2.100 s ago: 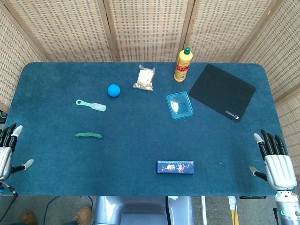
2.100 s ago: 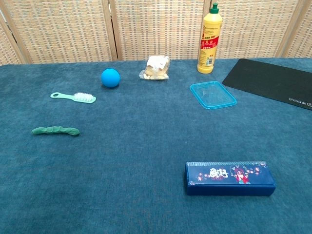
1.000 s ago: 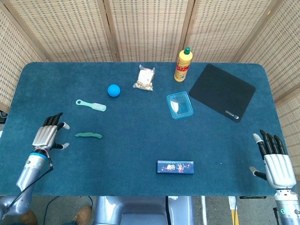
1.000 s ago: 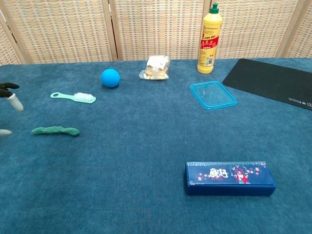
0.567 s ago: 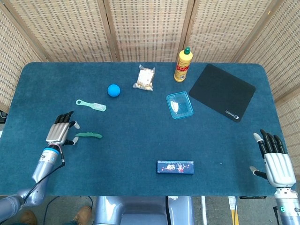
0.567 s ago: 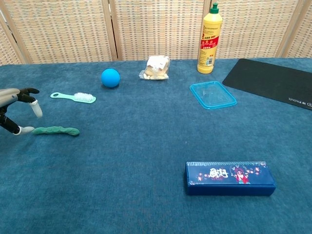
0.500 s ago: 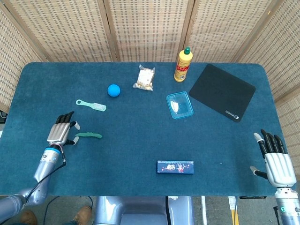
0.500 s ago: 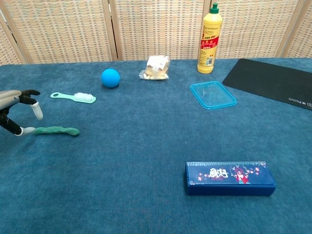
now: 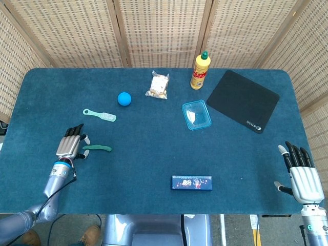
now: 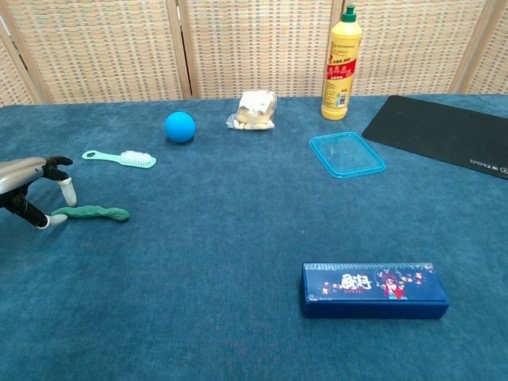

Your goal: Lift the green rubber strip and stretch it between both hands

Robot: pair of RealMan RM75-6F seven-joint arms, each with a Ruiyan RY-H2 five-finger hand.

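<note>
The green rubber strip [image 9: 97,148] [image 10: 91,212] lies flat on the blue table at the left. My left hand [image 9: 70,144] [image 10: 36,194] is right at the strip's left end, fingers apart, with thumb and finger tips on either side of that end and nothing held. Far away at the table's front right corner, my right hand [image 9: 301,174] hovers with its fingers spread; the chest view does not show it.
A mint brush [image 9: 100,115] and a blue ball [image 9: 124,98] lie beyond the strip. A snack bag [image 9: 159,85], yellow bottle [image 9: 200,71], clear blue tray [image 9: 197,115] and black mat [image 9: 242,100] sit further back. A dark blue box [image 9: 191,182] lies near the front edge.
My left hand has come in from the table's left edge to the strip's left end and lowered toward it. The strip and right hand have not moved.
</note>
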